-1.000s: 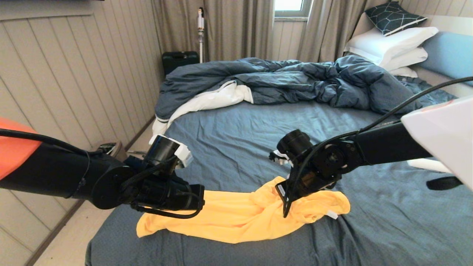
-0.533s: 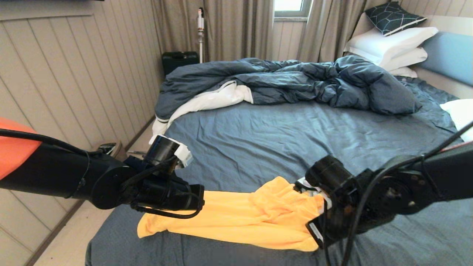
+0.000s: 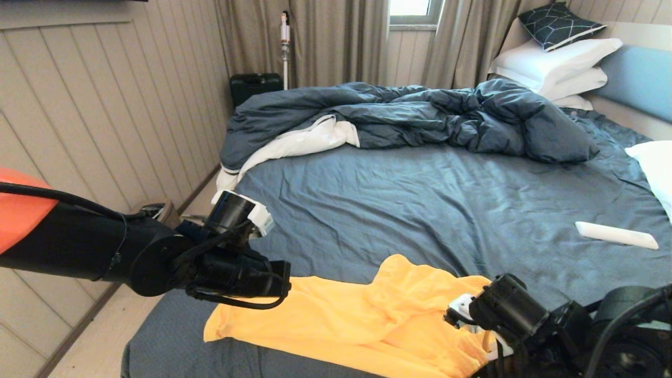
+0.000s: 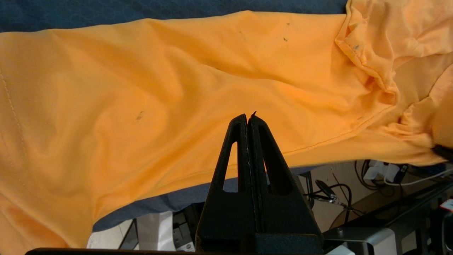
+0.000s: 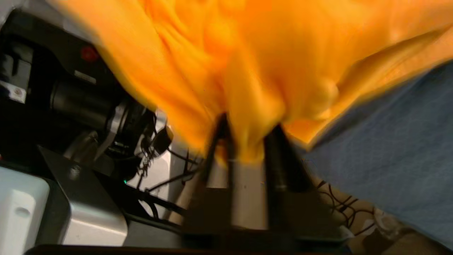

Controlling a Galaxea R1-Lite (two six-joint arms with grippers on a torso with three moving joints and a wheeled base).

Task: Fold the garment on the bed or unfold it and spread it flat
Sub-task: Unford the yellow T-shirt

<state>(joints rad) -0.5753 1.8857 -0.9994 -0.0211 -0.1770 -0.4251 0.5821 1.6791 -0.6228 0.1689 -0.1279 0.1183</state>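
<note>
The yellow-orange garment (image 3: 357, 320) lies crumpled across the near edge of the bed (image 3: 420, 210), its right end bunched up. My right gripper (image 5: 247, 131) is slightly open and opening, with a bunch of the garment (image 5: 247, 53) between its fingers at that right end, low at the bed's near right corner; in the head view only its wrist (image 3: 514, 310) shows. My left gripper (image 3: 286, 281) is shut with nothing in it. It hovers just over the garment's left part (image 4: 177, 71), tips together (image 4: 248, 117).
A dark blue duvet (image 3: 420, 115) with white lining is heaped across the far side of the bed. White pillows (image 3: 556, 63) and a blue headboard (image 3: 638, 79) stand at the far right. A white slim object (image 3: 614, 234) lies on the sheet at right. A panelled wall runs along the left.
My right arm swept from over the garment's middle down to the near right bed corner, dragging the garment's right part toward me. The garment's left end slid slightly right. The left arm stayed put.
</note>
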